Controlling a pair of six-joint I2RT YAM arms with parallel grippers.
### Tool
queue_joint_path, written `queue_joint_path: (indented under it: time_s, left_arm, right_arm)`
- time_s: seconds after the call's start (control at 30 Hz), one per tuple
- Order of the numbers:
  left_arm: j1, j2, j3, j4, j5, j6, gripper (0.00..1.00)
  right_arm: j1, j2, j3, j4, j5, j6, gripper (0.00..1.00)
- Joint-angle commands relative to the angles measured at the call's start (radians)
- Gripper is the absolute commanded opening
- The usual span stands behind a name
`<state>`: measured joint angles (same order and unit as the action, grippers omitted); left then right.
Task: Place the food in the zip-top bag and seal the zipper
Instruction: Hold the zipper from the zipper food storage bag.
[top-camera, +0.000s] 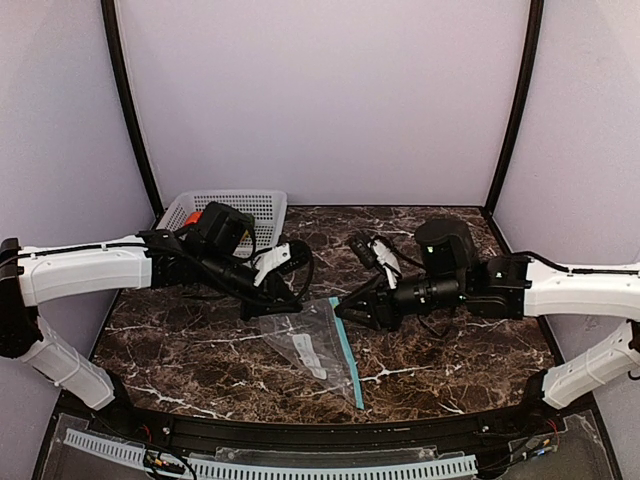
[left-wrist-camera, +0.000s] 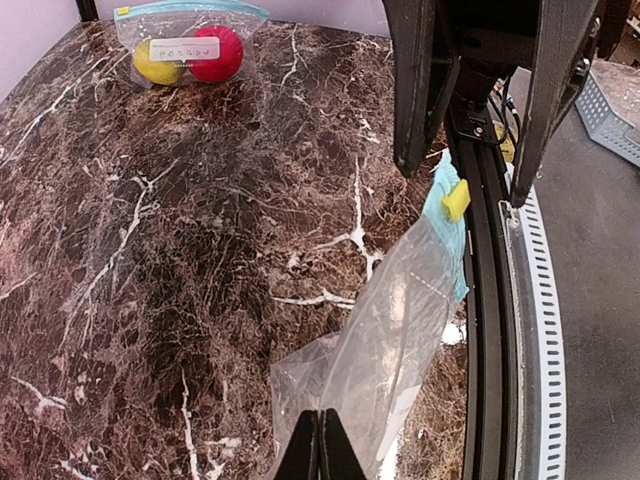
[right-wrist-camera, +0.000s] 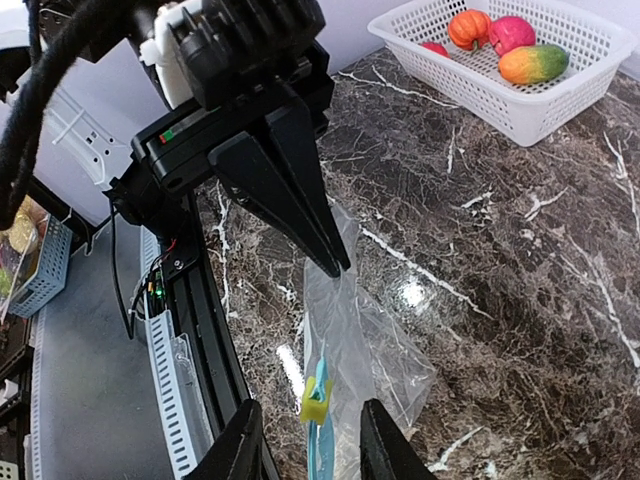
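Observation:
An empty clear zip-top bag (top-camera: 312, 340) with a teal zipper strip (top-camera: 346, 352) lies at the table's middle. My left gripper (top-camera: 292, 303) is shut on the bag's closed corner (left-wrist-camera: 322, 452), lifting it a little. My right gripper (top-camera: 345, 308) is open, and its fingers (right-wrist-camera: 240, 445) straddle the zipper end and its yellow slider (right-wrist-camera: 315, 405) without touching. The slider also shows in the left wrist view (left-wrist-camera: 456, 200). The food sits in the white basket (right-wrist-camera: 560, 95): an orange fruit (right-wrist-camera: 470, 28), a red-pink one (right-wrist-camera: 510, 33), a green-yellow one (right-wrist-camera: 533, 63) and a small red one (right-wrist-camera: 435, 48).
The basket (top-camera: 255, 205) stands at the back left, partly behind my left arm. A second zip-top bag (left-wrist-camera: 190, 50) holding a yellow and a red ball lies on the table's far side. A black rail (top-camera: 330, 430) runs along the near edge.

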<state>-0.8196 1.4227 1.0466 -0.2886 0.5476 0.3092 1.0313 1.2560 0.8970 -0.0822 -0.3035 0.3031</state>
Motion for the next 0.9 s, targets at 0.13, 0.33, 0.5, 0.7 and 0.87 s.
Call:
queue_joint_path:
  time_s: [0.13, 0.33, 0.5, 0.7, 0.87]
  left_arm:
    - [0.007, -0.012, 0.014, -0.021, -0.026, -0.006, 0.01]
    - [0.007, -0.014, 0.015, -0.026, -0.029, -0.003, 0.01]
    - [0.008, -0.014, 0.019, -0.028, -0.033, -0.005, 0.01]
    - [0.007, -0.024, 0.023, 0.032, 0.046, -0.076, 0.65]
    - [0.007, -0.048, 0.006, 0.149, 0.206, -0.172, 0.79]
  right_arm:
    - [0.031, 0.036, -0.003, 0.046, 0.065, 0.052, 0.24]
    - [0.033, 0.059, 0.012, 0.048, 0.071, 0.057, 0.15]
    - [0.035, 0.065, 0.015, 0.051, 0.073, 0.055, 0.00]
    - [0.035, 0.086, 0.035, 0.056, 0.018, 0.033, 0.00]
    - [0.038, 0.118, 0.067, 0.054, -0.021, 0.011, 0.00]
